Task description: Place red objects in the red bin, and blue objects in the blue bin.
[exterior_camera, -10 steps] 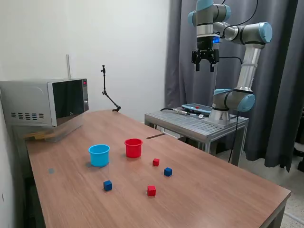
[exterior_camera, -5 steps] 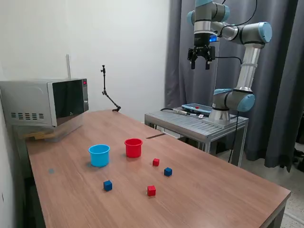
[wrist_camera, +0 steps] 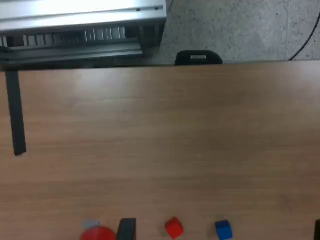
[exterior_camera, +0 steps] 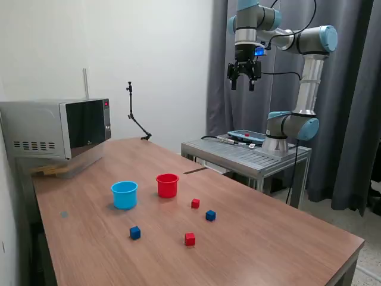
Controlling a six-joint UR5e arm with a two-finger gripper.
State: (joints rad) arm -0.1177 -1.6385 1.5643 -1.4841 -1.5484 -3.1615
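Observation:
On the wooden table (exterior_camera: 268, 238) stand the red bin (exterior_camera: 167, 185) and the blue bin (exterior_camera: 124, 194) side by side. In front of them lie two red objects, one cube (exterior_camera: 195, 203) near the red bin and another (exterior_camera: 190, 239) closer to the front. Two blue objects, dark blue cubes (exterior_camera: 210, 215) (exterior_camera: 135, 232), lie among them. My gripper (exterior_camera: 243, 87) hangs high above the table's far side, open and empty. The wrist view catches the red bin's rim (wrist_camera: 97, 234), one red cube (wrist_camera: 174, 227), one blue cube (wrist_camera: 223, 229) and a dark fingertip (wrist_camera: 127, 230).
A microwave (exterior_camera: 56, 128) sits at the table's back on the exterior view's left. A thin black stand (exterior_camera: 136, 116) rises at the far edge. The arm's metal base table (exterior_camera: 244, 152) holds a tablet. Dark curtains hang behind. A dark strip (wrist_camera: 15, 112) lies on the wood.
The gripper has swung toward the exterior view's left, staying open. The cubes and cups have not moved.

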